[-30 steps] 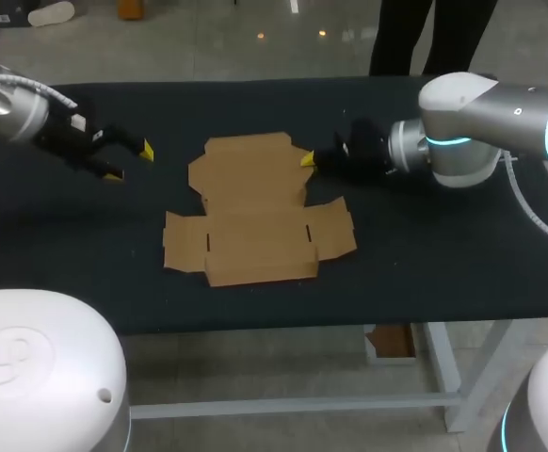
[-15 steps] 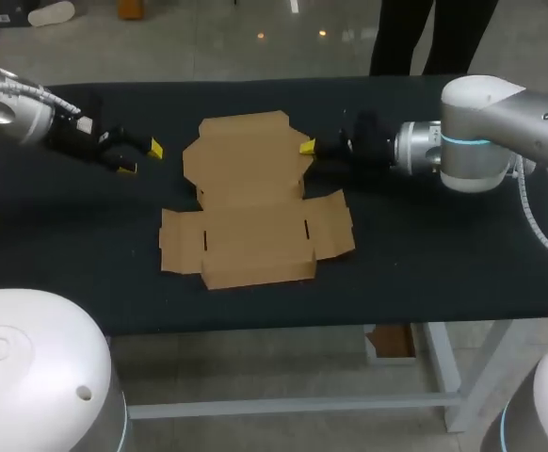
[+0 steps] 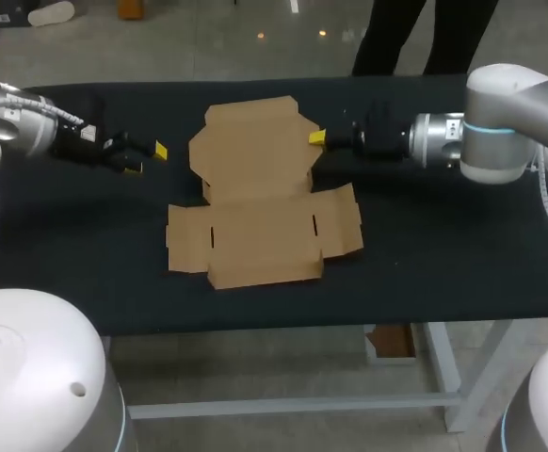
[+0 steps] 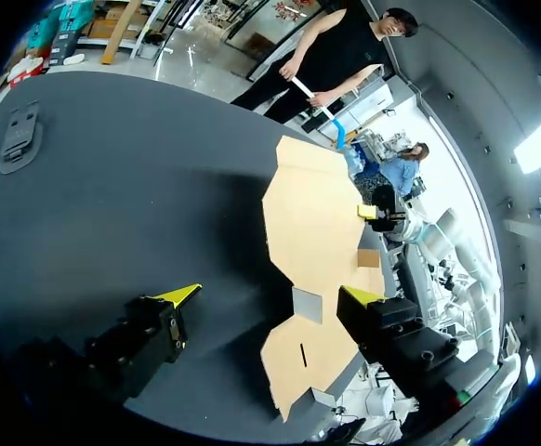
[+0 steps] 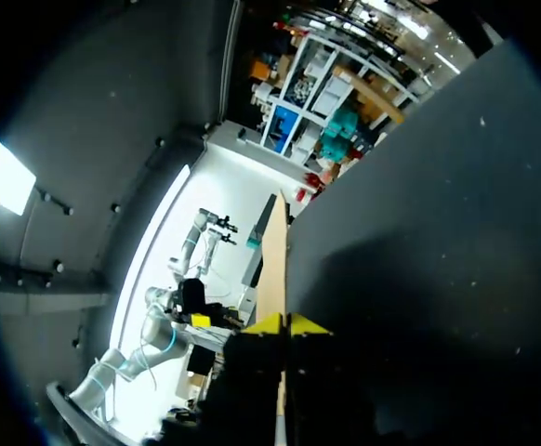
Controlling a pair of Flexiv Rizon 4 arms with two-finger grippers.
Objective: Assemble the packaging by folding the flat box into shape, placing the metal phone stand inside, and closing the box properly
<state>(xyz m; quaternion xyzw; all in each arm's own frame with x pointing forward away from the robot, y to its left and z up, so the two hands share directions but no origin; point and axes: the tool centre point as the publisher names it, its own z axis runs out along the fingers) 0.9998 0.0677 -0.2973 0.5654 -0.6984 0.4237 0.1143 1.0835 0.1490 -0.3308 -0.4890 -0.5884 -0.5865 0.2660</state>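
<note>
Right gripper (image 3: 316,138) pinches the flat cardboard box (image 3: 255,193) lying mid-table (image 3: 443,254).
The head view shows one yellow tip at the far flap's right edge; the right wrist view shows both clamping it. The left gripper (image 3: 147,158) is open towards the table's left edge, apart from the box.

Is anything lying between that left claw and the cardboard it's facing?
Nothing visible does. Only bare table lies between the open left claw and the flat cardboard box. The right claw pinches the box's opposite edge, well out of the way.
</note>
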